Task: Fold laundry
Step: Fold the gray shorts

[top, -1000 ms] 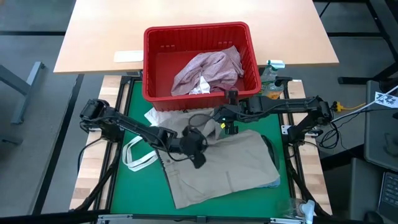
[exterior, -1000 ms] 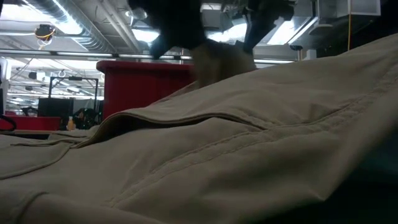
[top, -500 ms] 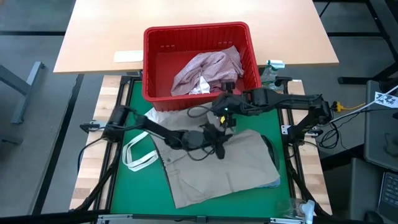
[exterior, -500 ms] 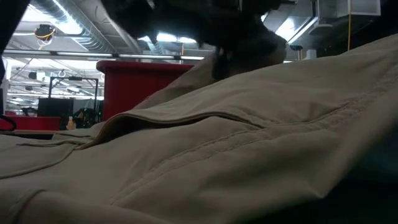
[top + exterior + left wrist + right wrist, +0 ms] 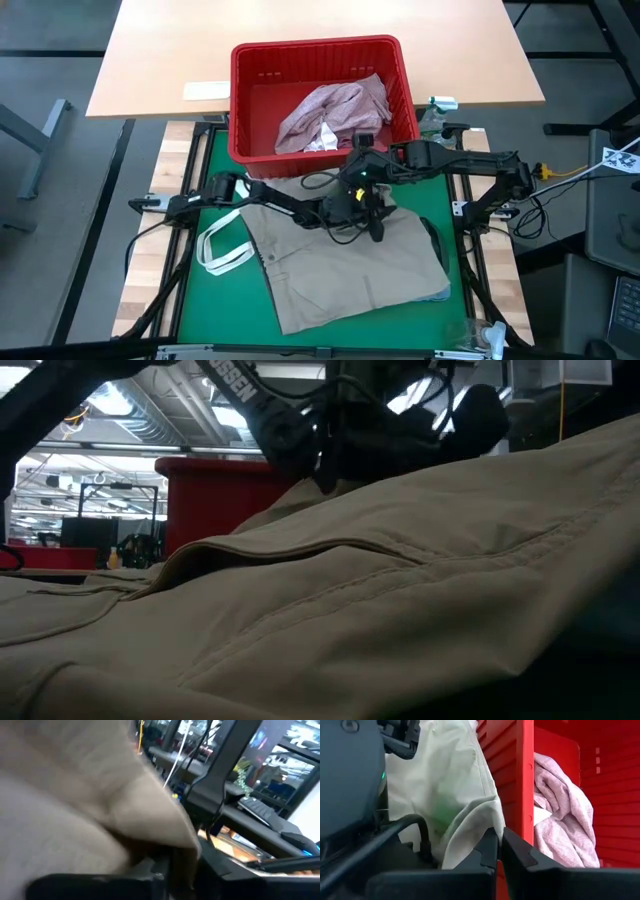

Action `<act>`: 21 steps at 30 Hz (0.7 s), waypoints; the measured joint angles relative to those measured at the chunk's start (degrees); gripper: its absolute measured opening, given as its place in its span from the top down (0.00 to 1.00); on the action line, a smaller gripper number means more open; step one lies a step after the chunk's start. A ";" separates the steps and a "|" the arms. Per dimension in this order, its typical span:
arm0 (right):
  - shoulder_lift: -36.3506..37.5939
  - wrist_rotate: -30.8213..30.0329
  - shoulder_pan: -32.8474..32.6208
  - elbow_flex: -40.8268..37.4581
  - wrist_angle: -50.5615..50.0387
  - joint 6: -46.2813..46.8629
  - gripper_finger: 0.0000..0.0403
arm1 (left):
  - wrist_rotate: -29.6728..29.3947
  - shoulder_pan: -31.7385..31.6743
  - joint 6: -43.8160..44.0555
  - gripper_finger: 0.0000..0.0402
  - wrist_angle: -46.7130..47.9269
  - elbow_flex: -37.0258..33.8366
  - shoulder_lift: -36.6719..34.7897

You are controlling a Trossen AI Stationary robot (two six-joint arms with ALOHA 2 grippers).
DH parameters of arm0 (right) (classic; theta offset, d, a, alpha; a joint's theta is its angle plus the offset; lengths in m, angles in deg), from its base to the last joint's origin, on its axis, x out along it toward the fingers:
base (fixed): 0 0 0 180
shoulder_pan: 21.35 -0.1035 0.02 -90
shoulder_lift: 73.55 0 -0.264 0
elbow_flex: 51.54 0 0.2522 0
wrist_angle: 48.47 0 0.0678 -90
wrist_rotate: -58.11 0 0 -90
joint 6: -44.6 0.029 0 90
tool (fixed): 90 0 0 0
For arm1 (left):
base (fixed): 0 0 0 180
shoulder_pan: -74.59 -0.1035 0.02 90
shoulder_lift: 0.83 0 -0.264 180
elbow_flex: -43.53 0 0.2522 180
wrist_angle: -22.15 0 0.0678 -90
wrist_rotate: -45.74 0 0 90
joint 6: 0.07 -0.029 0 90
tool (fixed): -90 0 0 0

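Near the bench's far edge by the basket [image 5: 320,95], the left hand [image 5: 375,228] has carried the trousers' [image 5: 350,265] fold across, its grip unclear, meeting the closed right hand [image 5: 358,172]

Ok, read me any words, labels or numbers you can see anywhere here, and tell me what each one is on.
"OSSEN": white letters on the dark arm in the low view, cut off at the start.
White tag at the high view's right edge: dark marks, too small to read.
White slip on the wooden table: nothing legible.
Nothing else readable.
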 joint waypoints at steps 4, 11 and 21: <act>0.00 0.03 0.00 0.00 -0.30 -0.08 0.97 | -0.45 -0.45 -4.70 0.77 0.12 1.47 -0.04; 0.01 -1.20 -0.07 0.04 -3.54 -2.76 0.97 | 5.59 0.35 -15.02 0.63 -0.82 1.97 -0.04; 0.07 -1.43 -0.07 0.04 -4.40 -2.94 0.97 | 5.13 0.59 -22.61 0.62 -1.72 1.97 -0.04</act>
